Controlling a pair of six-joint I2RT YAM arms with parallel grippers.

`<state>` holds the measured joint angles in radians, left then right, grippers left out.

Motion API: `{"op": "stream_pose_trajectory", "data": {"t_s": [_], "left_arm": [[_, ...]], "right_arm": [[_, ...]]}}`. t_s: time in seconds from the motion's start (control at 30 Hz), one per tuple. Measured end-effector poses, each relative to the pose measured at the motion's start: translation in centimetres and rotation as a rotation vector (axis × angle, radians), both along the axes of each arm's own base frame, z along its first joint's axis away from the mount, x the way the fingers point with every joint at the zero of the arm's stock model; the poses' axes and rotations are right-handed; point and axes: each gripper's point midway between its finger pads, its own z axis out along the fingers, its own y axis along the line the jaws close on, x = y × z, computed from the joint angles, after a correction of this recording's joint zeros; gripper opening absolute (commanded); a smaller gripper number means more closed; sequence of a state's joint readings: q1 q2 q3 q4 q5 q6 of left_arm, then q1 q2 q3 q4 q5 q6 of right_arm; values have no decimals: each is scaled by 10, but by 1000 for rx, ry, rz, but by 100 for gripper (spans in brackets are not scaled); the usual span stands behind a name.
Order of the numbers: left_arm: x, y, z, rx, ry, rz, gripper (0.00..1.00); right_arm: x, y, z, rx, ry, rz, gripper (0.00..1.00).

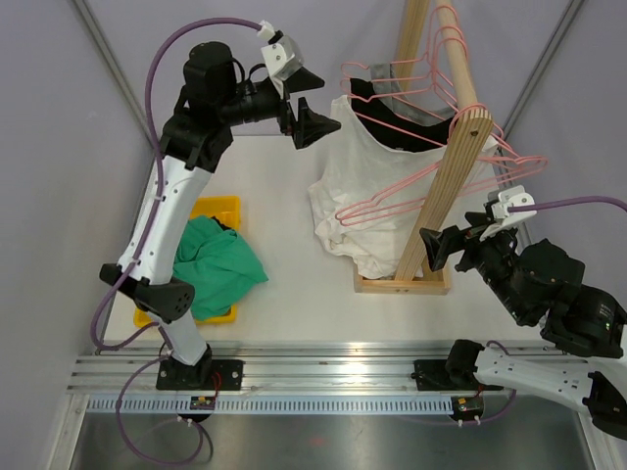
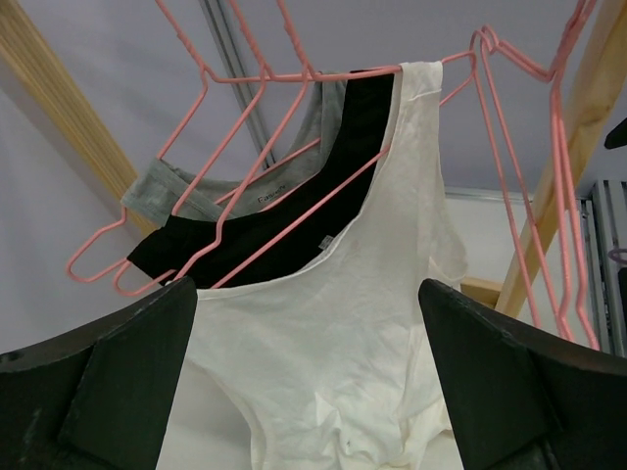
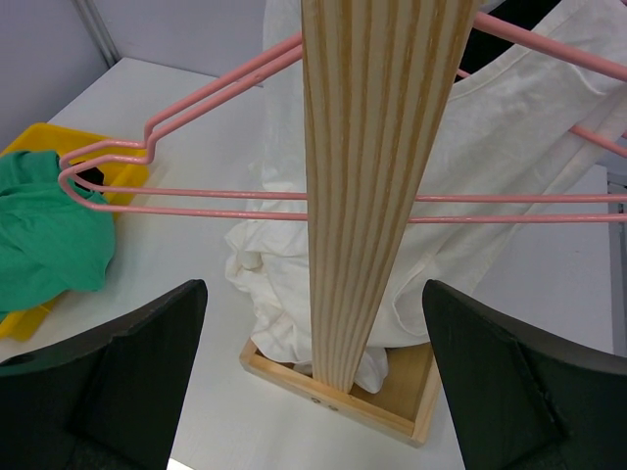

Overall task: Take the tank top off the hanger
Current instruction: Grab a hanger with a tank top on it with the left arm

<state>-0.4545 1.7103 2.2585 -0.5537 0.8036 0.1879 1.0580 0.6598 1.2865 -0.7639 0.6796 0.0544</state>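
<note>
A white tank top [image 1: 358,186] hangs on a pink hanger [image 1: 392,122] from the wooden rack [image 1: 446,166], its hem bunched on the rack's base. In the left wrist view the white tank top [image 2: 333,343] hangs by both straps from the hanger [image 2: 294,220], in front of a black top [image 2: 284,230] and a grey top [image 2: 171,191]. My left gripper [image 1: 315,101] is open and empty, raised just left of the tank top; its jaws frame the cloth [image 2: 309,289]. My right gripper [image 1: 431,248] is open and empty, facing the rack's post [image 3: 367,176] well above its base [image 3: 313,289].
A yellow bin [image 1: 223,208] holding a green cloth [image 1: 216,264] sits on the table at the left, also in the right wrist view [image 3: 44,230]. Several empty pink hangers [image 3: 196,201] stick out from the rack. The rack's wooden base tray [image 3: 333,387] stands on the table.
</note>
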Motion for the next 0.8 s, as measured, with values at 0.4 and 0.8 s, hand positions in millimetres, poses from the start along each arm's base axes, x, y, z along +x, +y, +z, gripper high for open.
{"op": "stream_pose_trajectory", "data": {"t_s": [0.4, 0.8], "left_arm": [[38, -35, -31, -5, -14, -126, 93], [90, -70, -58, -82, -88, -189, 95]], "right_arm": [[5, 5, -7, -45, 27, -13, 100], [10, 12, -10, -70, 34, -19, 100]]}}
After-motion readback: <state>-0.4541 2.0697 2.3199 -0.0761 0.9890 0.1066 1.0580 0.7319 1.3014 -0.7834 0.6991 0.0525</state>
